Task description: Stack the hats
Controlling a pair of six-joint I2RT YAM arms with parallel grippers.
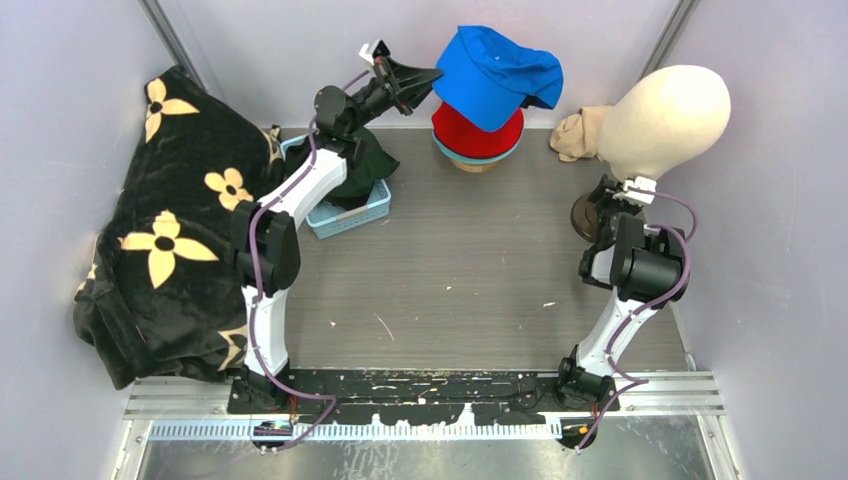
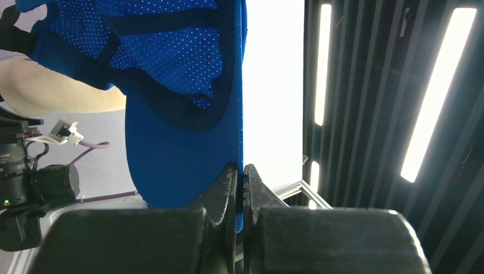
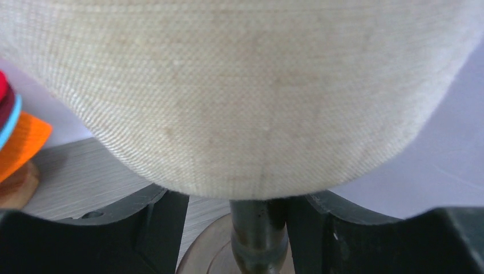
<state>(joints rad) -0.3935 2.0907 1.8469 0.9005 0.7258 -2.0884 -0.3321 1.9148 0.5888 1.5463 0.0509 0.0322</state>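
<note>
My left gripper [image 1: 428, 76] [image 2: 240, 169] is raised at the back of the table and is shut on the brim of the blue baseball cap [image 1: 500, 65] [image 2: 171, 85]. The cap hangs just above a stack with a red hat [image 1: 478, 135] on top, a teal rim [image 3: 9, 123] under it and an orange hat [image 3: 23, 145] below, all on a wooden stand [image 3: 17, 185]. A dark hat [image 1: 372, 165] lies in the blue basket [image 1: 350, 220], behind the left arm. My right gripper [image 1: 606, 196] [image 3: 240, 200] is open and straddles the dark post [image 3: 258, 228] under the cream head form [image 1: 668, 120] [image 3: 245, 85].
A beige hat lies at the back wall between the hat stack and the head form. A black cloth with gold flowers [image 1: 170, 225] is heaped along the left wall. The head form's round base [image 1: 582, 215] sits at the right.
</note>
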